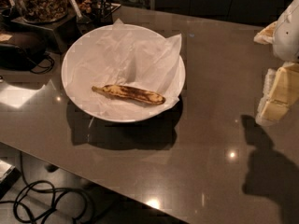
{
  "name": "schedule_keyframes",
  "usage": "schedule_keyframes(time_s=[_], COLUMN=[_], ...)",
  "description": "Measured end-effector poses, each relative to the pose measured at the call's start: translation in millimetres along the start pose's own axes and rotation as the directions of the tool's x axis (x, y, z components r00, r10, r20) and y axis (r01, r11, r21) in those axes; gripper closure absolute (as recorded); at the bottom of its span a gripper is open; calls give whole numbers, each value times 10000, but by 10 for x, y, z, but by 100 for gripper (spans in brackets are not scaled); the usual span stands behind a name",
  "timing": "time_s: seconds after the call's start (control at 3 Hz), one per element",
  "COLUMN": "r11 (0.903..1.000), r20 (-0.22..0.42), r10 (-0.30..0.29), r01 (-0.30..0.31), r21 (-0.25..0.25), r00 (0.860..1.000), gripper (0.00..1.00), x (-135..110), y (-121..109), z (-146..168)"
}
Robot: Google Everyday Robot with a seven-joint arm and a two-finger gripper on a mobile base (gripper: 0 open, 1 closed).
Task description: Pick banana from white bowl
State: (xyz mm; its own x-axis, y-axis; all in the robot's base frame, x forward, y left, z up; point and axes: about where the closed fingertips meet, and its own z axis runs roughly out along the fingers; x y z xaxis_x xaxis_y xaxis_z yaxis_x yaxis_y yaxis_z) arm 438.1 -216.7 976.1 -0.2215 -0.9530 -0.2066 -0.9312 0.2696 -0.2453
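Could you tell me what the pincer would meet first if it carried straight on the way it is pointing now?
Probably the bare tabletop. The pincer, at the right edge, seems to point down and slightly left, well right of the white bowl holding the banana; depth is unclear.

My pincer (pixel 276 97) hangs at the right edge, above the table (pixel 210 139). The table is glossy grey-brown, with small bright glints (pixel 231 154) of light on it and a dark shadow (pixel 268 176) toward its right corner. Behind it stand dark cabinet fronts (pixel 210 1). Dark containers of nuts (pixel 42 1) sit at its far left. Black cables (pixel 42 200) loop on the floor below.
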Motion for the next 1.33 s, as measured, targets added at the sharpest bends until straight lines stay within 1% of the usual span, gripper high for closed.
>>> schedule_keyframes(time_s=[0.33,0.67,1.0,1.33], r11=[10000,9992,9963,9971], r20=[2,142,-157,-131], r10=[-3,-212,-672,-606], r01=[3,216,662,599], r21=[-4,-350,-550,-463], r00=[10000,9997,9976,9981], gripper=[0,0,0,0], x=[-2,-170,-494,-613], y=[0,-2,-2,-14], z=[0,17,164,212])
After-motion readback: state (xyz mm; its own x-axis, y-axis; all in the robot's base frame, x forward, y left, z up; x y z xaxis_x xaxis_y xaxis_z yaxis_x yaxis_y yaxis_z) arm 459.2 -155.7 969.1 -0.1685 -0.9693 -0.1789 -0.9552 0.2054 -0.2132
